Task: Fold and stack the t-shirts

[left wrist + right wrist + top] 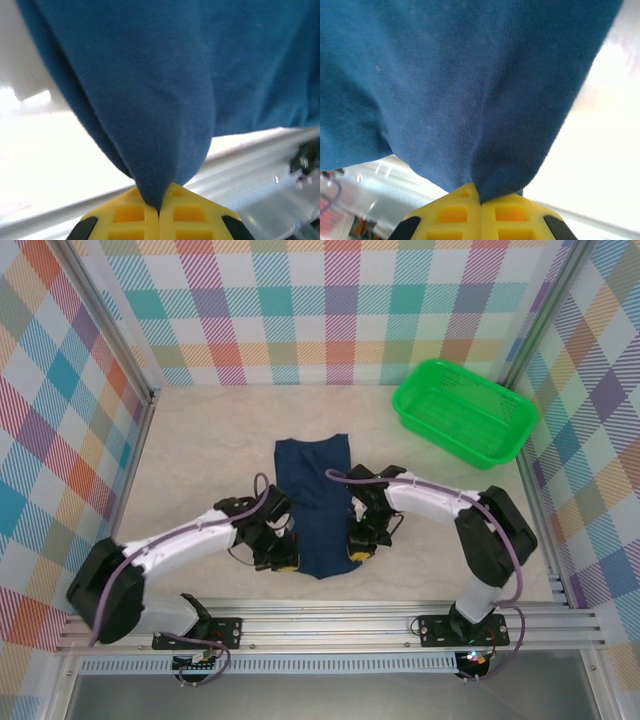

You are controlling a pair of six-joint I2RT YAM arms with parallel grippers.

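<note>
A dark navy t-shirt (315,495) lies as a long narrow strip in the middle of the table, running from the near edge toward the back. My left gripper (283,560) is shut on its near left corner; the wrist view has the cloth (150,90) pinched between the yellow fingers (125,215). My right gripper (357,548) is shut on the near right corner, where blue fabric (460,85) bunches into the closed yellow fingertips (510,215). Both corners are lifted a little off the table. No white print is visible.
A bright green mesh basket (465,410) stands at the back right, apart from the shirt. Metal rails (330,625) run along the near edge by the arm bases. Checked walls close in the left, back and right sides.
</note>
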